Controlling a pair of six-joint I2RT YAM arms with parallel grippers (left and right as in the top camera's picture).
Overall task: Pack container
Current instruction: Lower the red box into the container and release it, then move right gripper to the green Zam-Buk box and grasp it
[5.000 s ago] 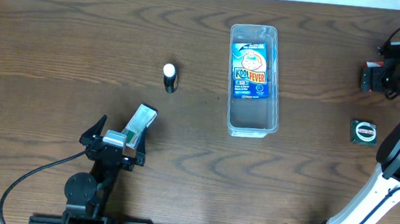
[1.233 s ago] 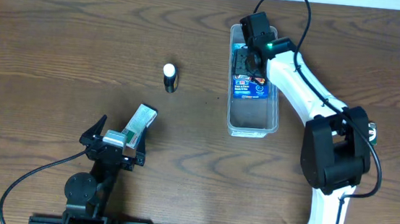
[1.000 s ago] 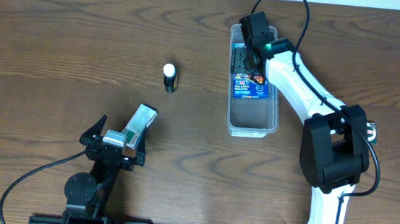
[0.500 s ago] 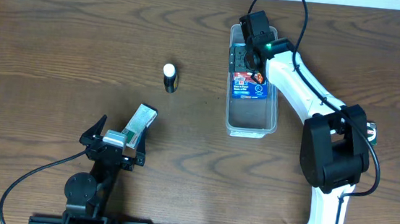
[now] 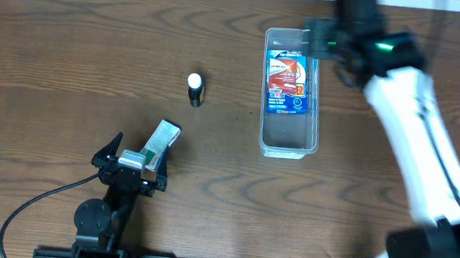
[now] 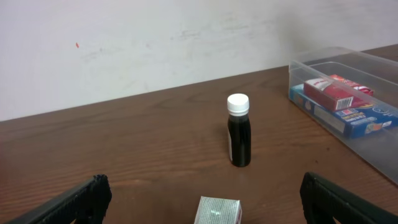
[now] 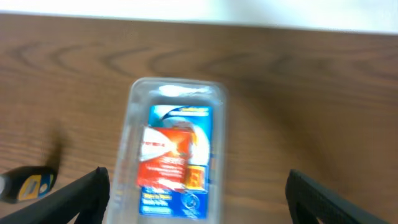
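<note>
I count one clear container (image 5: 288,138) holding two flat packs: one blue pack (image 5: 282,103) and one red pack (image 5: 287,72). Outside it I count one dark, white-capped bottle (image 5: 195,90) and one small box (image 5: 160,140).

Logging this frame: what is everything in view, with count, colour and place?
container: 1, clear, just right of table centre
blue box: 1, blue, flat inside the container
red box: 1, red and white, on top of the blue box
bottle: 1, dark with white cap, upright, left of the container
small box: 1, green and white, by the left gripper
table: 1, dark brown wood
left gripper: 1, black, open, empty
right gripper: 1, black, open, empty, near the container's far end
</note>
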